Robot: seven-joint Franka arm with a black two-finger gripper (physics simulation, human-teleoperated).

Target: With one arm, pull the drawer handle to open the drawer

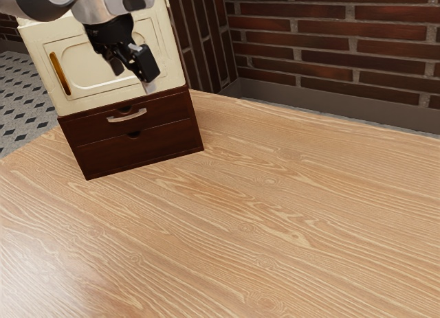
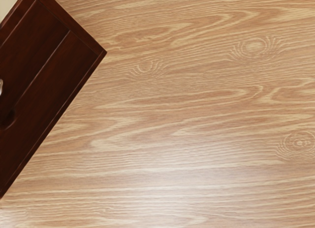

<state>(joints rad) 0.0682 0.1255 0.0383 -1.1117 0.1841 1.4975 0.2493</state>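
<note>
Approaching handle: likely your current step.
Jaws: wide apart, above the handle.
Drawer: looks shut; lower, align, grip, then pull.

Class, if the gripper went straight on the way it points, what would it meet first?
The gripper would probably meet the table in front of the drawers, though depth is unclear.

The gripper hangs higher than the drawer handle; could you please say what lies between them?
In the exterior view, the stretch between the gripper and the handle is bare air, with the cream box and dark drawer unit behind.
</note>
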